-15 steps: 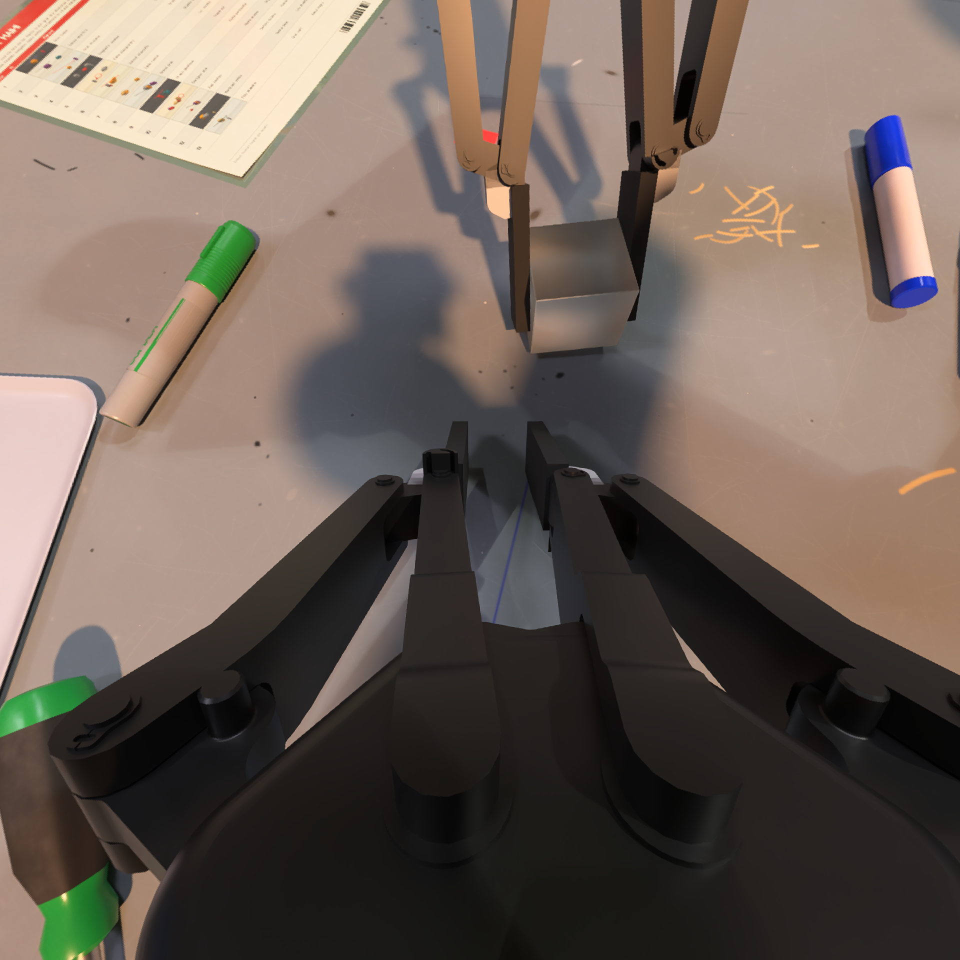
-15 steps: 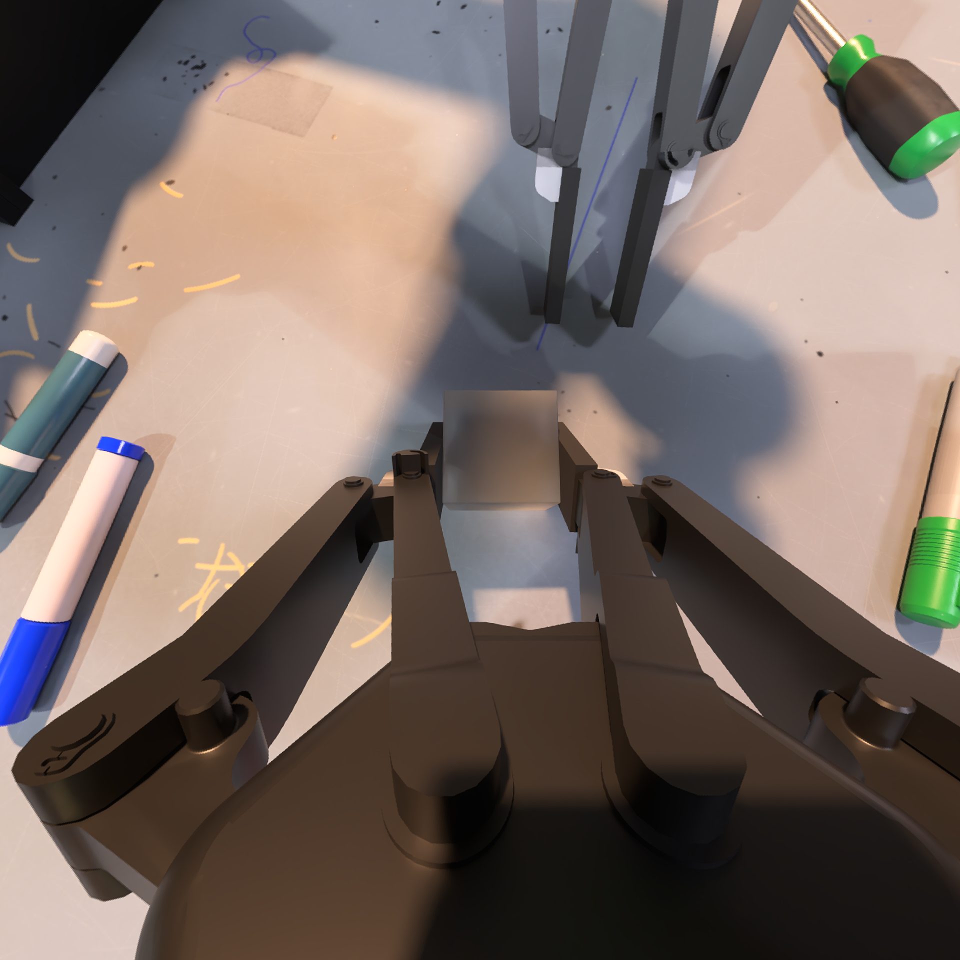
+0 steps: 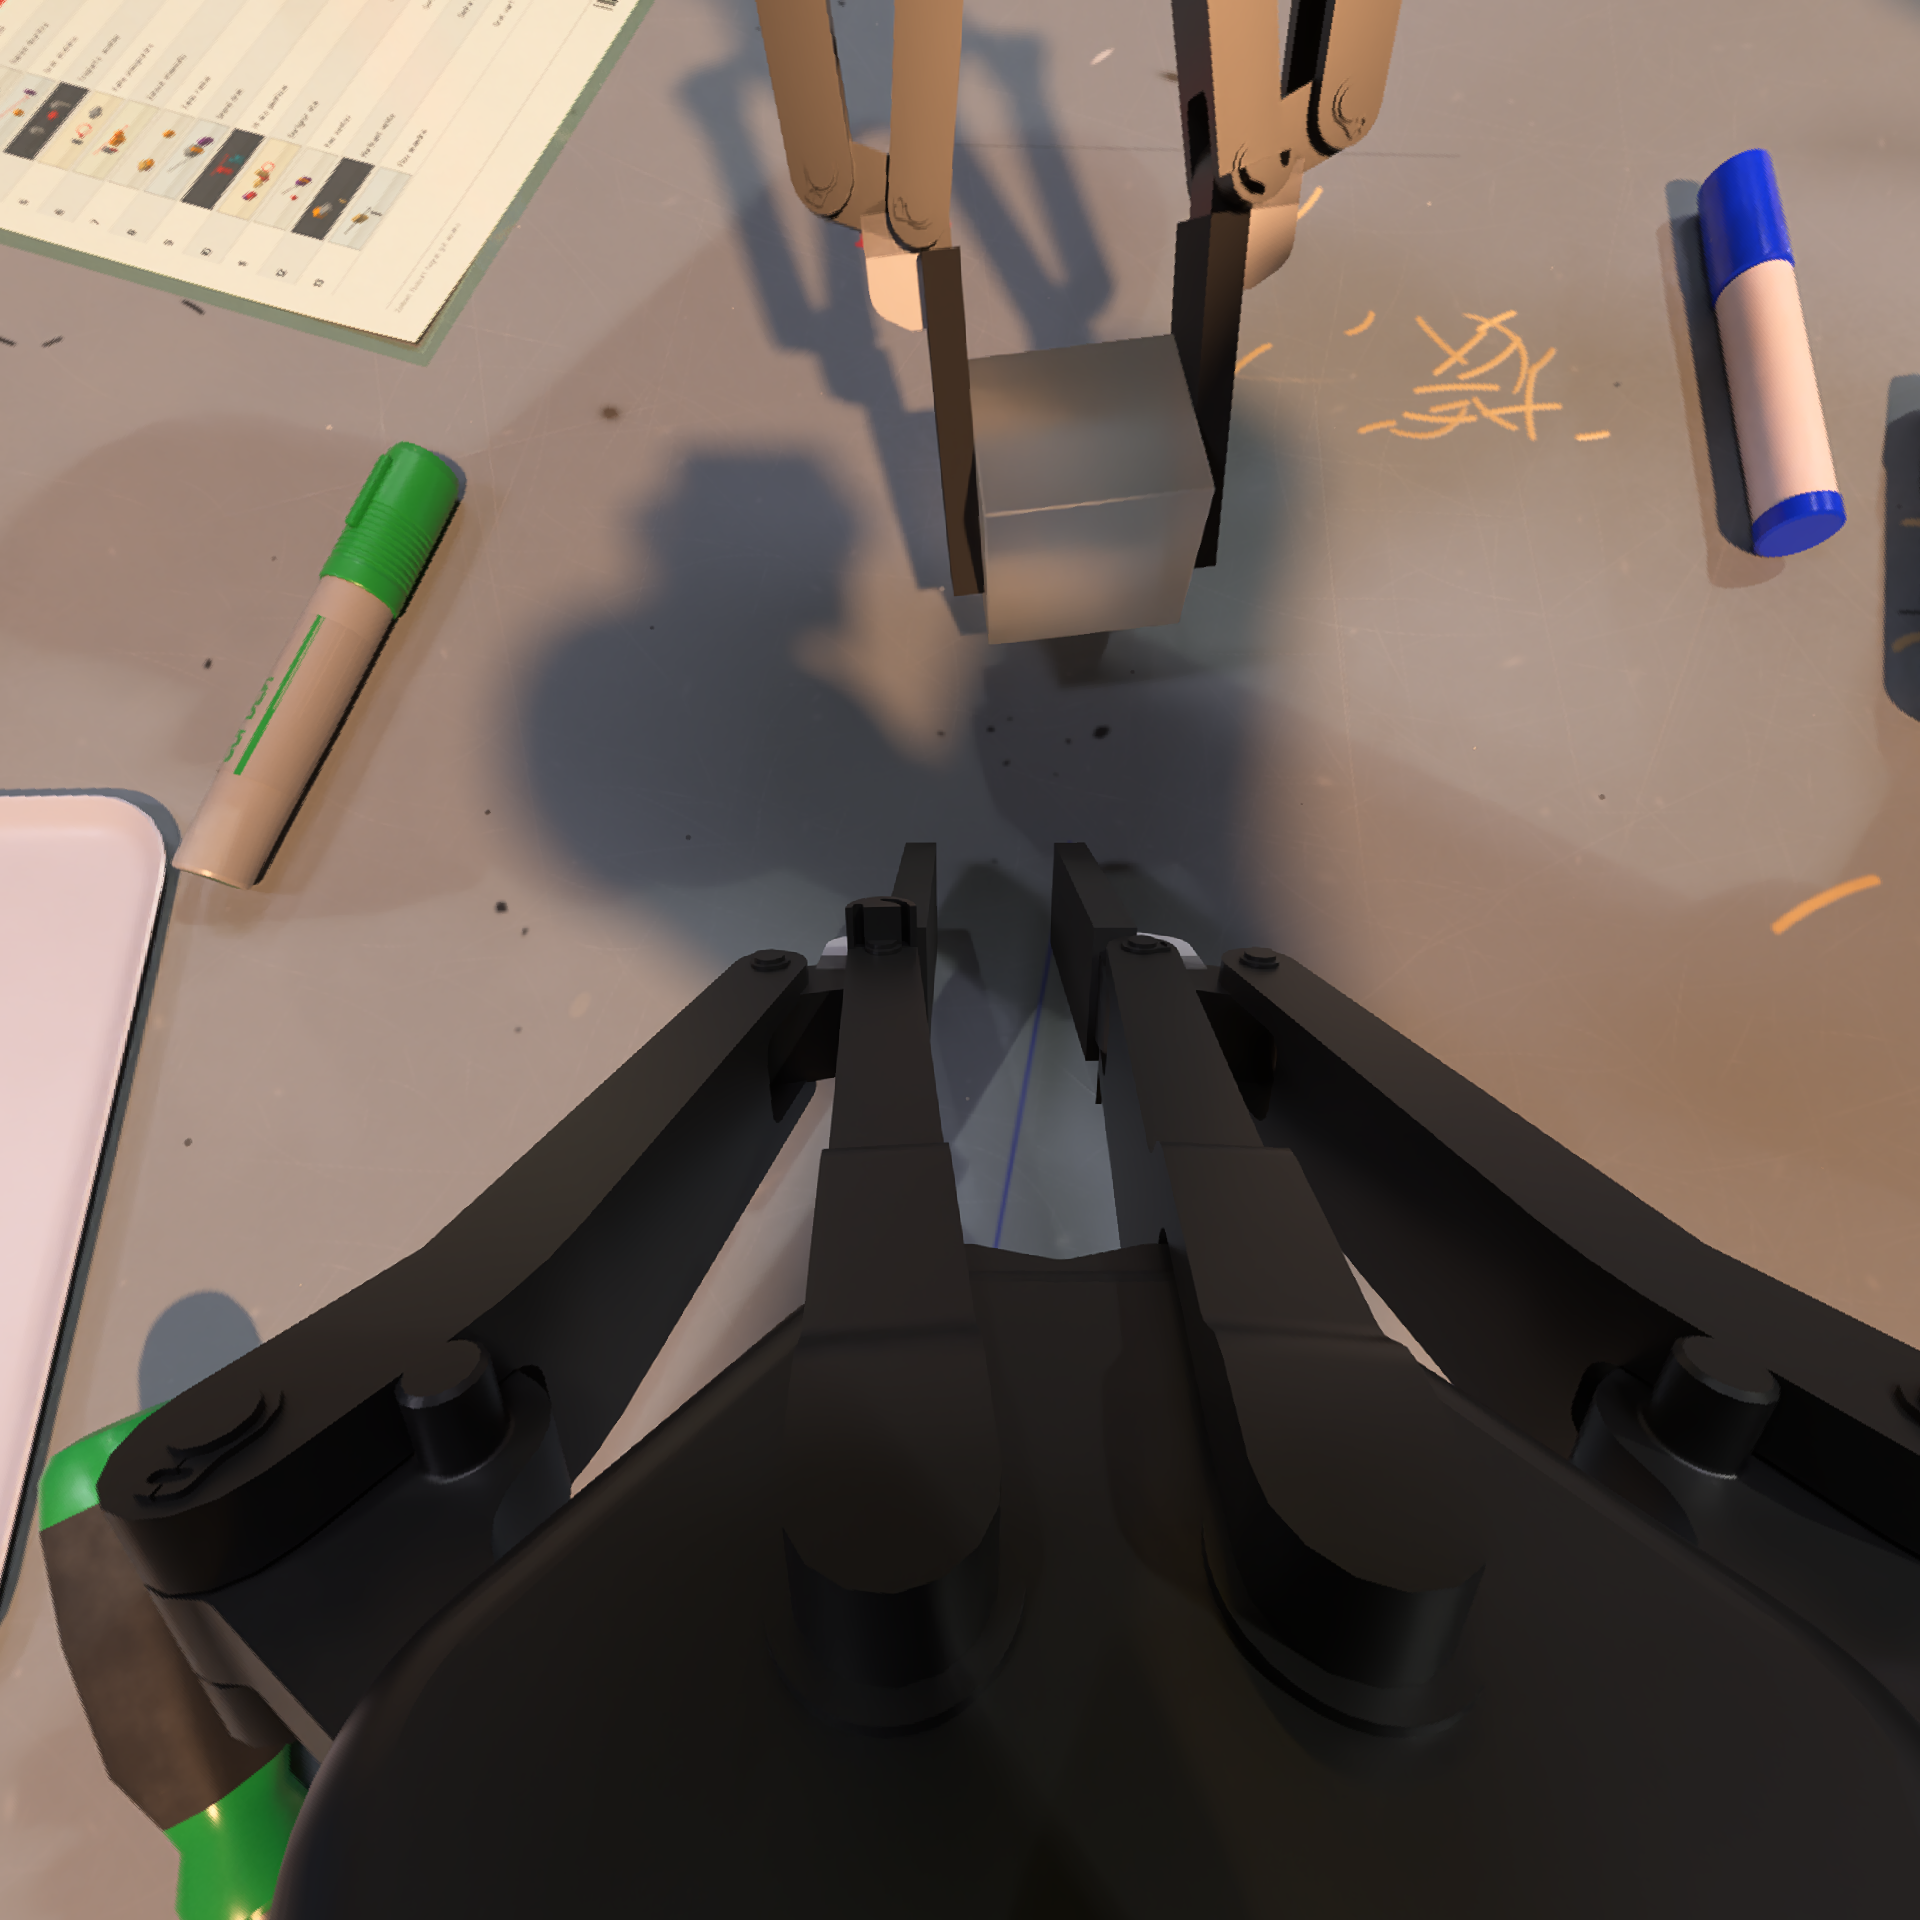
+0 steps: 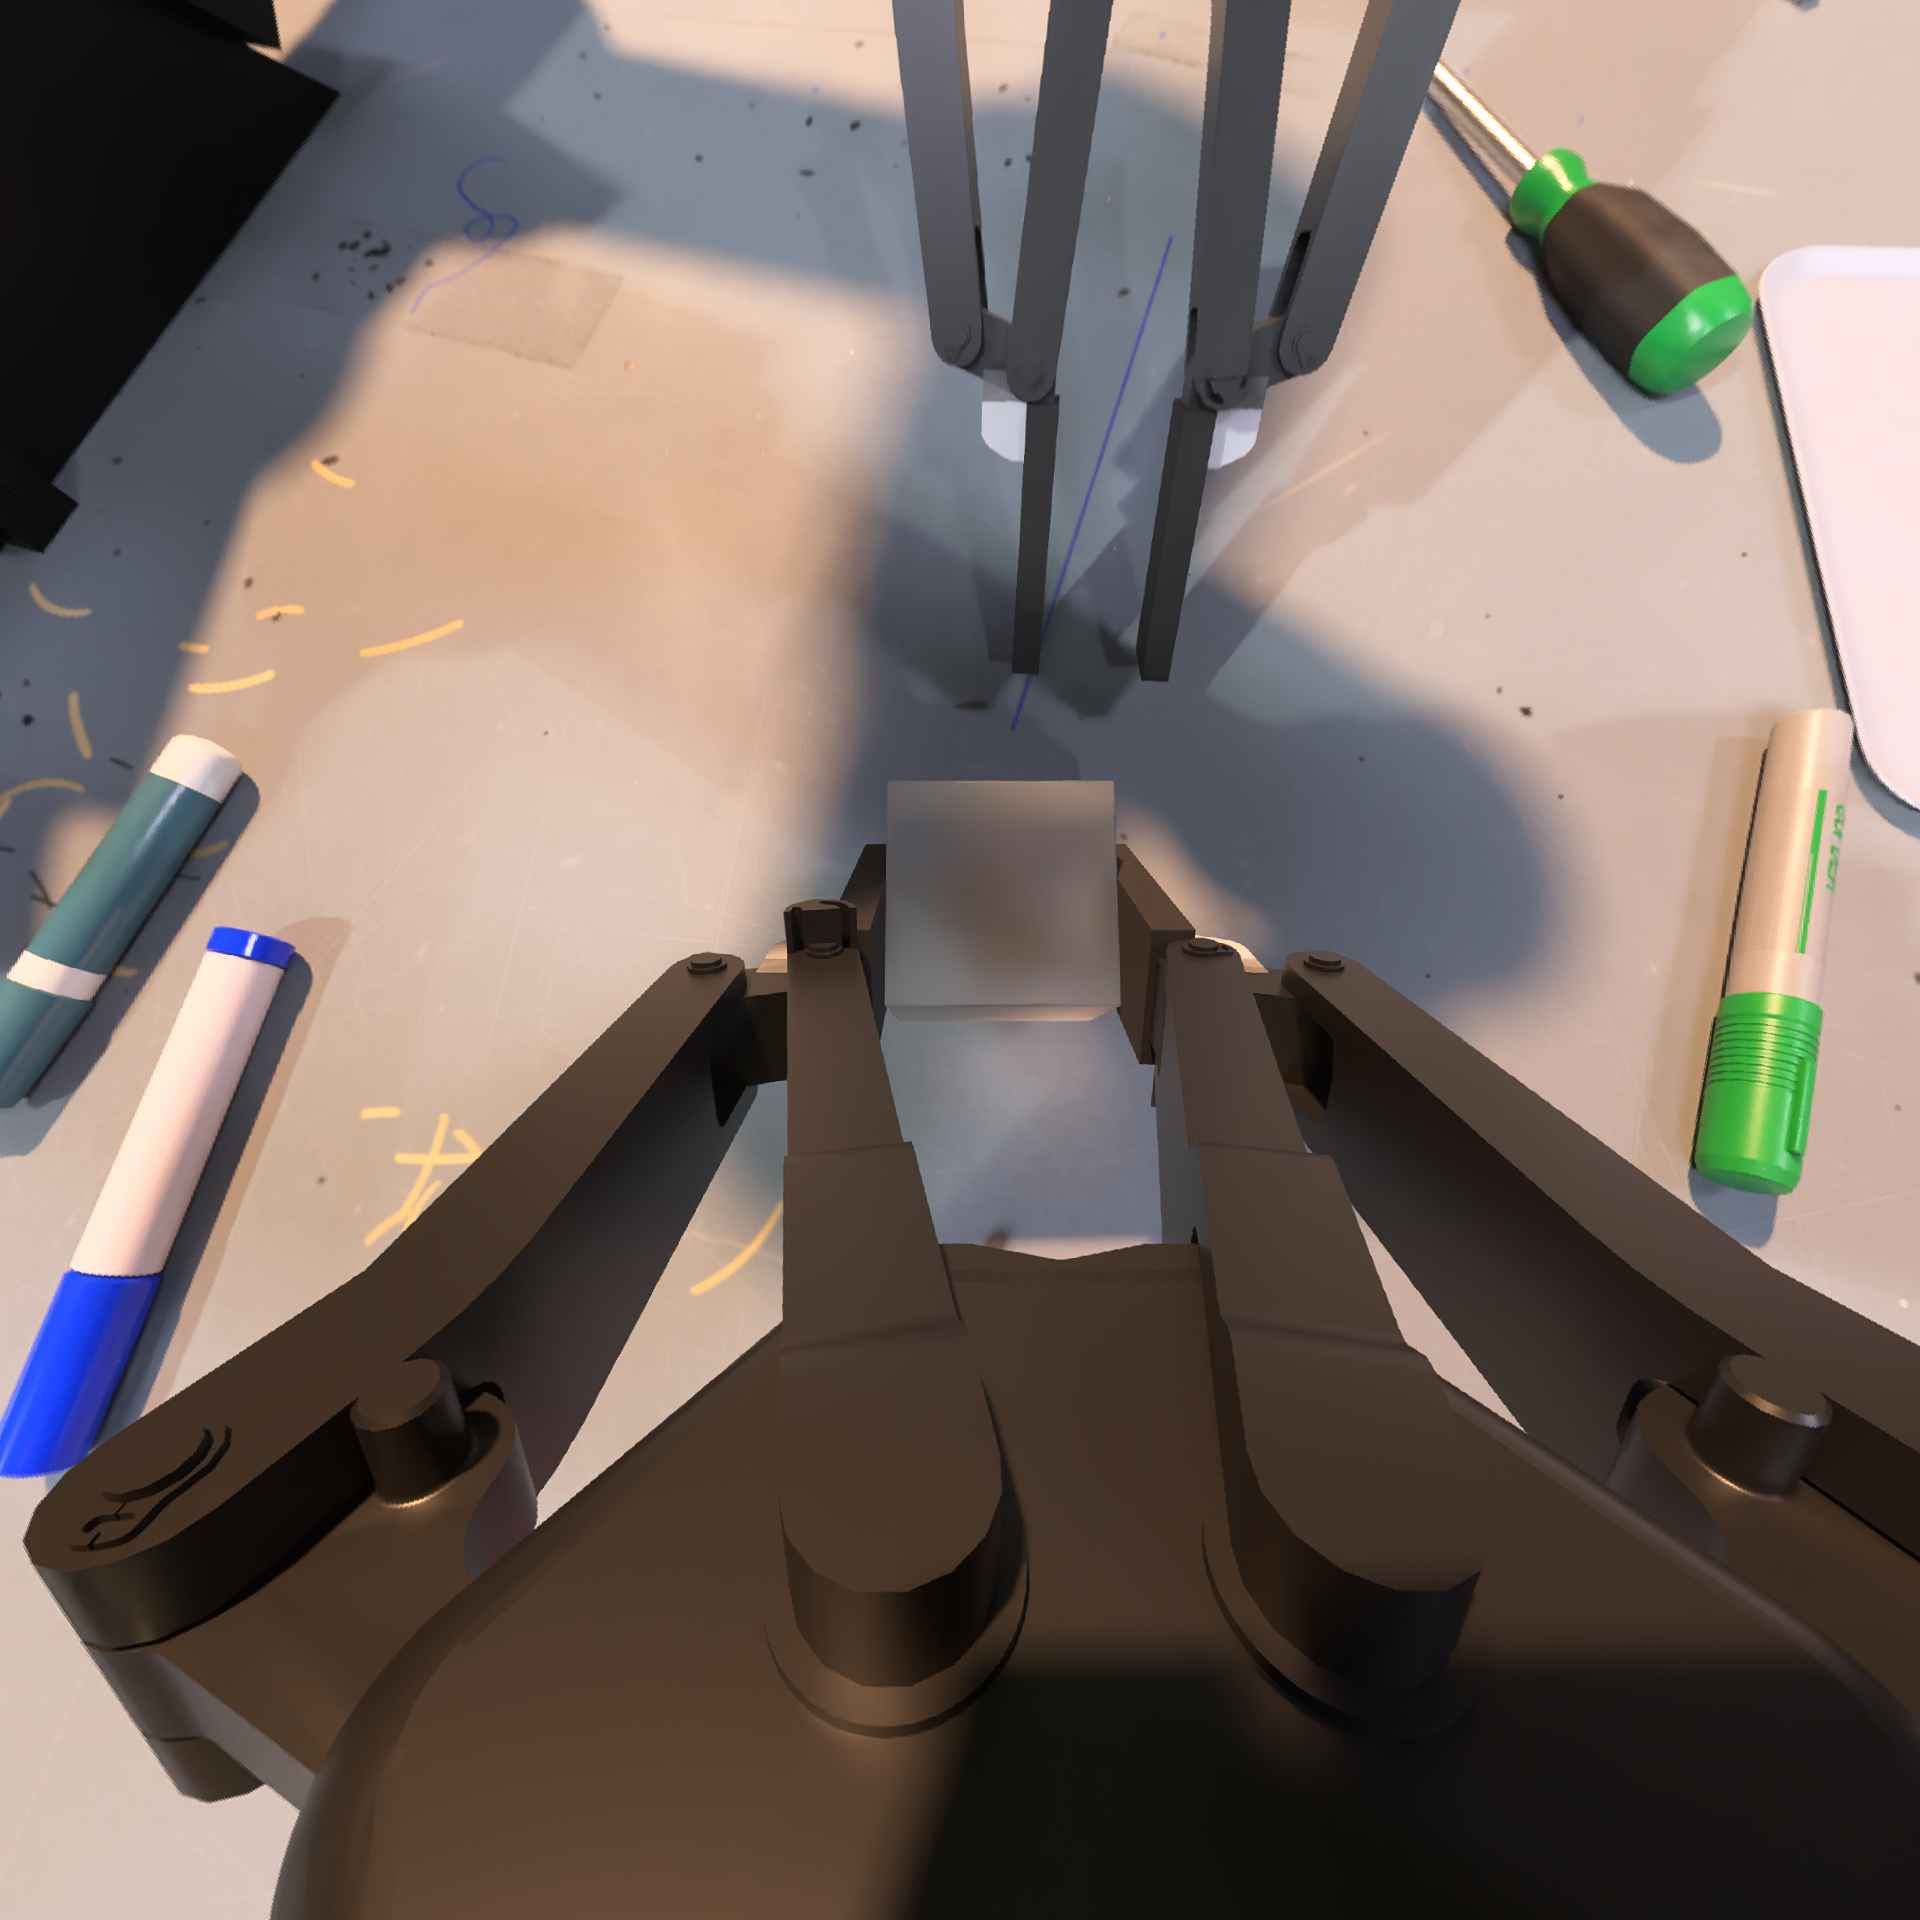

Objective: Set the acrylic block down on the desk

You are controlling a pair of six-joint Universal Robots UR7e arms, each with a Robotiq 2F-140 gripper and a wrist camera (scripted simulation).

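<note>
The acrylic block (image 4: 997, 904) is a cloudy grey cube held between the fingers of my right gripper (image 4: 997, 862), which is shut on it. In the left wrist view the block (image 3: 1081, 488) hangs in the right gripper (image 3: 1081, 577) low over the grey desk (image 3: 1455, 727), with its shadow right under it. I cannot tell if it touches the desk. My left gripper (image 3: 992, 873) faces the block from a short way off. Its fingers are a narrow gap apart and empty. It also shows in the right wrist view (image 4: 1091, 665).
A green marker (image 3: 312, 665) and a white tray (image 3: 62, 1039) lie to the left. A blue marker (image 3: 1766, 353) lies right and a printed sheet (image 3: 260, 156) far left. A green-handled screwdriver (image 4: 1631, 270), a teal marker (image 4: 114, 914) and a black object (image 4: 125, 208) also lie around.
The right gripper with the block has shifted a little up and to the left in the left wrist view. The left gripper has kept its narrow gap and moved and turned a little.
</note>
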